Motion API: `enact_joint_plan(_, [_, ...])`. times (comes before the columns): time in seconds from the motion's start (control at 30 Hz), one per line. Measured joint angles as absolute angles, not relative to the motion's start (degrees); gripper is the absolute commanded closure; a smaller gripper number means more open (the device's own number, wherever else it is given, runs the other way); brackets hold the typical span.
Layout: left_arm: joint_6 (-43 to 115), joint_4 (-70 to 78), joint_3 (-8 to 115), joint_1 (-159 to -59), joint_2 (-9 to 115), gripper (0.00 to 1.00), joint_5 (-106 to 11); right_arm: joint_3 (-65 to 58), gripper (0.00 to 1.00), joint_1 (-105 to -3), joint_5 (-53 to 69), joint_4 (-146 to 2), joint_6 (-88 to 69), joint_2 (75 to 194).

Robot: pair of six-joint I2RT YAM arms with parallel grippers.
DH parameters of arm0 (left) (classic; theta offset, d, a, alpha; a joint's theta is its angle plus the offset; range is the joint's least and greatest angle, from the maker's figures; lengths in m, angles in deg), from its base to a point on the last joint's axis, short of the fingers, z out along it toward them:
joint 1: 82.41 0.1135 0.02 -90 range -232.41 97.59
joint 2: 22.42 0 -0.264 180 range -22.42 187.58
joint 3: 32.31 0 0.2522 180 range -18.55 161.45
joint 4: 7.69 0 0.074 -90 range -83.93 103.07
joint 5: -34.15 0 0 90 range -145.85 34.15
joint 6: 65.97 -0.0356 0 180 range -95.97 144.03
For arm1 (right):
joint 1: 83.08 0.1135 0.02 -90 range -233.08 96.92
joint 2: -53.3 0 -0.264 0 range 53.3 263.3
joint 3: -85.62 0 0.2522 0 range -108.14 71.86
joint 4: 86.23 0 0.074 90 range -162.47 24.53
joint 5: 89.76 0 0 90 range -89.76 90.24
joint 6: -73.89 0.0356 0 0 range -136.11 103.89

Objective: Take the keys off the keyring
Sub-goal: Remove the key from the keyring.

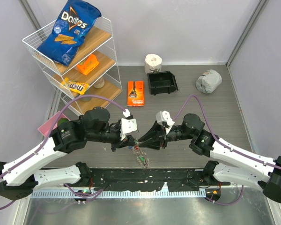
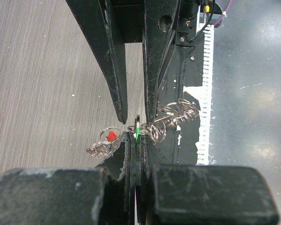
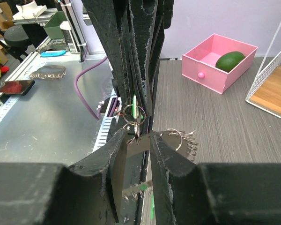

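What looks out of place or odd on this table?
The Doritos bag lies askew on top of the wire rack, tilted and overhanging its rim, as if tossed there. Nothing else looks spilled or broken.

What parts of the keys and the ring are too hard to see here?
- How many keys there are: top view, too small and tangled.
- The whole keyring: left wrist view, the left gripper covers part of it.
- Whether the right gripper pinches anything: right wrist view, its own fingers hide the contact.
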State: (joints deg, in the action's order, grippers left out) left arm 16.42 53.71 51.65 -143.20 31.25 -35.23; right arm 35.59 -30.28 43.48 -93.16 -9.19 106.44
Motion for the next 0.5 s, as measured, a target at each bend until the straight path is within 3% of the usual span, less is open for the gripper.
enact_joint_plan(0.07, [16.40,53.71,51.65,-143.20,31.25,1.00,-35.25,35.04,0.77,-29.80,43.51,-93.14,-9.41,107.23])
enact_joint_plan(0.1, [16.40,53.71,51.65,-143.20,31.25,1.00,-35.25,34.82,0.91,-29.58,43.51,-93.14,-9.52,107.56])
enact_joint_plan(0.13, [16.42,53.71,51.65,-143.20,31.27,1.00,-35.25,34.71,0.95,-29.49,43.55,-93.16,-9.76,107.78])
enact_joint_plan(0.5, [16.42,53.44,51.65,-143.20,30.92,1.00,-35.23,35.96,0.95,-29.19,41.41,-92.15,-10.35,104.46])
